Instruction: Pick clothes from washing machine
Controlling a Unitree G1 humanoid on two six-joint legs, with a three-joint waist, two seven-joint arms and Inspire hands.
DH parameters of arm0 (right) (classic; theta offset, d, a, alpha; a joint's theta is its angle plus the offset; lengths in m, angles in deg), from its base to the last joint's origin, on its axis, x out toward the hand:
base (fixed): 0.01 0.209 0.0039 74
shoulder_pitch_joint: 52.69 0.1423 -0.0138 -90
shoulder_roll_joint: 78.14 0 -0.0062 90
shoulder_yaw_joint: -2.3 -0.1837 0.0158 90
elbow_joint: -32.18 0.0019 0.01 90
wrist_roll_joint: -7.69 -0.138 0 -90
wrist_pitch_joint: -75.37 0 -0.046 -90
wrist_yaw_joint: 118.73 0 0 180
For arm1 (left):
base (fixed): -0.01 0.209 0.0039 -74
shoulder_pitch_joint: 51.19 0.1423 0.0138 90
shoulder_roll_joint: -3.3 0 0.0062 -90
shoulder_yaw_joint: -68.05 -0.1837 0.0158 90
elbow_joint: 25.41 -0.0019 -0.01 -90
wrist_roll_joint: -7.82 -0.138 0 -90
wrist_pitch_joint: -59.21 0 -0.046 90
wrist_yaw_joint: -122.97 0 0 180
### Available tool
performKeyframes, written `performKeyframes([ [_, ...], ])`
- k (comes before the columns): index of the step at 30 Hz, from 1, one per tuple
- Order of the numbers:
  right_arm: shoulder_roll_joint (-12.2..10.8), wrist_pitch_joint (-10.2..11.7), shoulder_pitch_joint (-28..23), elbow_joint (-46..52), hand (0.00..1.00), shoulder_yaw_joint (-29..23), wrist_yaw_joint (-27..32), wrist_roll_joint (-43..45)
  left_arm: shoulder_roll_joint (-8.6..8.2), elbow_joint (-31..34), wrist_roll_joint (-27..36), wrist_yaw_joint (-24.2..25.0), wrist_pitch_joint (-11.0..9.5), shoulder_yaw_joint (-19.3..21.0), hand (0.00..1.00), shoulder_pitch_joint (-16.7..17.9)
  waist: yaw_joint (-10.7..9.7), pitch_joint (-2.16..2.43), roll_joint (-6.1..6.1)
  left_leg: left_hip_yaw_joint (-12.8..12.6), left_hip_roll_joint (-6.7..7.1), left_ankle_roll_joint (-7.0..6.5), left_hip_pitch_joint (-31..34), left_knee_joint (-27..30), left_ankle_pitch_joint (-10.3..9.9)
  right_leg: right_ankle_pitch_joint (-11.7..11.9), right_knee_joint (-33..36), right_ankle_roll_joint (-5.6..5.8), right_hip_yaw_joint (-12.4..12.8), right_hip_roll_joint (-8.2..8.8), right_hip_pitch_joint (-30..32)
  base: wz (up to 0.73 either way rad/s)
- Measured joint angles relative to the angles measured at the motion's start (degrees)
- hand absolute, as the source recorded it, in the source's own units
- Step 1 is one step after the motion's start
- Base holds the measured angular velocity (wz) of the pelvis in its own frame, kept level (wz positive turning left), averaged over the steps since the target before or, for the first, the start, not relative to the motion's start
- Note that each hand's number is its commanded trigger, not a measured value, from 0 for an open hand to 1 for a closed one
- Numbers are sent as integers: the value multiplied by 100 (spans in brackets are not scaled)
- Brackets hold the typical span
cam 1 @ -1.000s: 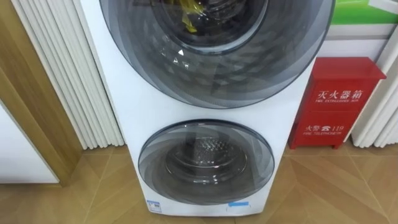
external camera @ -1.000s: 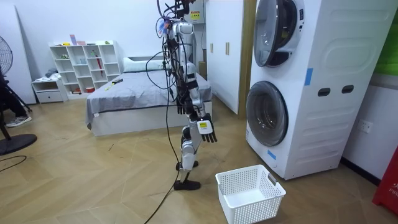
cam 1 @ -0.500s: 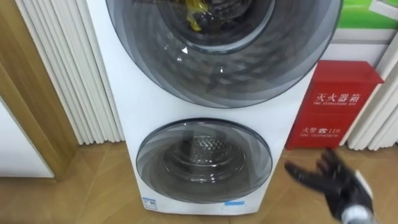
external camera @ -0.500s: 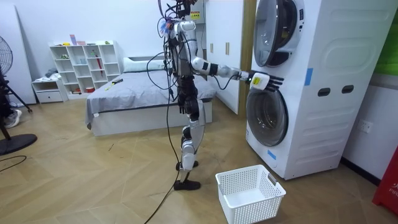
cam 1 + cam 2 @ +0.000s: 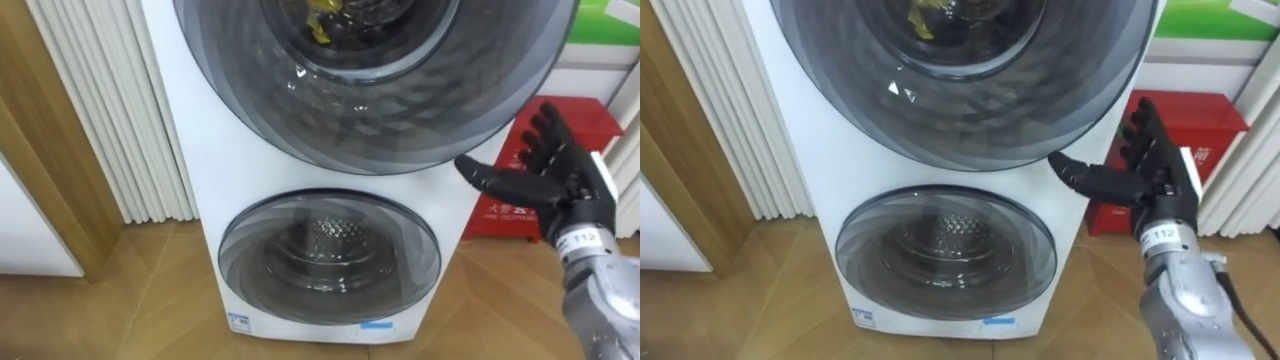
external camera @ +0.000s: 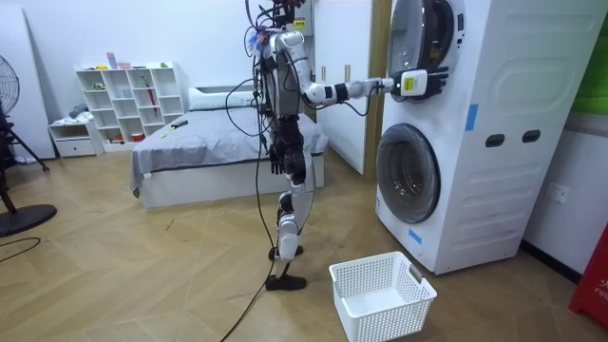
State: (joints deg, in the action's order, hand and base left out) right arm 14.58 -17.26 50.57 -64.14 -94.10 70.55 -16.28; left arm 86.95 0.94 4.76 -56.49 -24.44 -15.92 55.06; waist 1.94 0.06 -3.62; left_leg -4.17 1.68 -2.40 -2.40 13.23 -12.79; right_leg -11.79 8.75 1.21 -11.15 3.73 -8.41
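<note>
Far left, at 9 o'clock in the eye view, a white slatted panel [image 5: 100,110] runs beside a wooden door frame [image 5: 40,180], nothing doing there. Centre stage is the stacked washing machine [image 5: 215,170]. Its upper door [image 5: 400,110] stands ajar, and behind the glass, at 12 o'clock, there's a flash of yellow garment [image 5: 320,18] lying in the drum. That's the clothing we're after, and it's not in any hand. Below, the lower door [image 5: 330,255] is shut, with bare steel drum showing through it and no cloth that I can make out.

Now across to the right: the right hand [image 5: 545,180] is raised at about 4 o'clock on the upper door's rim, fingers straight and spread, thumb pointing in toward the glass, holding nothing. It sits just beside the rim; whether it touches I can't tell. Behind it stands a red fire-extinguisher cabinet [image 5: 590,112].

From the room view, the robot stands upright a step back from the machine, right arm stretched out to that upper door, with a white laundry basket [image 6: 389,318] on the floor at roughly 5 o'clock from its feet.

So this reads as the opening step: reaching for the door, picking not begun. Next move, I'd say, calls for hooking the door's edge or handle and swinging it clear before reaching in for the yellow piece.
</note>
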Motion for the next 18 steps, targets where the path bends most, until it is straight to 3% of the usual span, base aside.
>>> performKeyframes([
  [4, 19, 0, 220, 168, 0, 4, 62, -36, 15, 9, -2, 12, 44, -1, 0, 17, 3, -4, -100, -25, -2, 0, -14, -1, 0, 0, 0, 0, -2, 0, -14, 0],
  [7, 193, 1, 475, 209, 0, 3, 97, -88, 17, -1, -4, 10, 30, 4, 0, -43, 13, -12, -198, -26, 3, 0, -12, 7, 0, 0, 0, 0, -5, 2, -54, 0],
  [9, 205, 1, 615, 221, 0, 3, 109, -84, 16, -24, -3, 9, 53, 4, 0, -42, 5, 3, -224, -27, 1, -1, -12, 8, 0, 0, 0, 0, -1, 1, -50, 0],
  [14, 222, -35, 640, 746, 0, 2, 25, 118, 9, -25, 4, 9, 122, 78, 0, -42, -3, -3, -169, -22, -2, 0, -3, 1, -1, 1, 1, -1, 25, -4, -39, 0],
  [18, 222, -125, 640, 1036, 0, 20, -3, -19, 9, -43, 94, -50, 171, 59, 0, -45, -5, 50, -79, -27, 0, -1, 16, 2, 0, 1, 2, -1, 17, -3, -28, 0],
])
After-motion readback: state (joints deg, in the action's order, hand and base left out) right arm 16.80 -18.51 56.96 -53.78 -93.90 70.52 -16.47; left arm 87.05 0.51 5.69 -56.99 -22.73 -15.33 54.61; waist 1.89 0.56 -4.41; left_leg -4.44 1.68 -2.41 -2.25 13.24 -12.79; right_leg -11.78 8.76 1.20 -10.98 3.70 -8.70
